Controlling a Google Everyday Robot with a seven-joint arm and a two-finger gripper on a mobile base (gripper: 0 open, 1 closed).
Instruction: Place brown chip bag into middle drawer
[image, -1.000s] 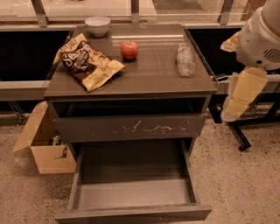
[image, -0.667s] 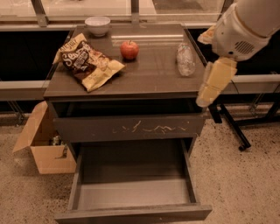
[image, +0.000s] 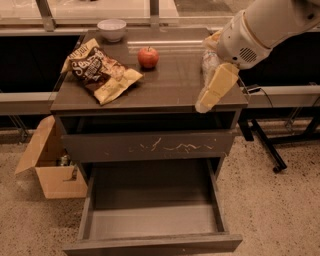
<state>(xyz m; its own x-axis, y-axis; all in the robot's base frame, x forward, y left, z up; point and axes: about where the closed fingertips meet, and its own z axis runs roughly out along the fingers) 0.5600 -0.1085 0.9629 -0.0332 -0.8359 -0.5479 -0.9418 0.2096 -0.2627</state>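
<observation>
The brown chip bag (image: 97, 72) lies flat on the left part of the cabinet top, dark brown in the middle with pale yellow ends. The middle drawer (image: 150, 220) is pulled out at the bottom of the cabinet, with a bare grey floor and nothing inside. My gripper (image: 210, 95) hangs from the white arm that comes in from the upper right. It is over the right front edge of the cabinet top, far to the right of the bag, and holds nothing that I can see.
A red apple (image: 148, 56) and a white bowl (image: 112, 27) sit on the top behind the bag. A clear bottle (image: 207, 61) is partly hidden behind my arm. The shut drawer front (image: 150, 146) has pale scratches. A cardboard box (image: 52, 167) stands at the left and a wheeled stand leg (image: 267, 147) at the right.
My arm and gripper have moved left, from beside the cabinet's right side to over its right front edge. The bag, the apple and the drawer have not moved.
</observation>
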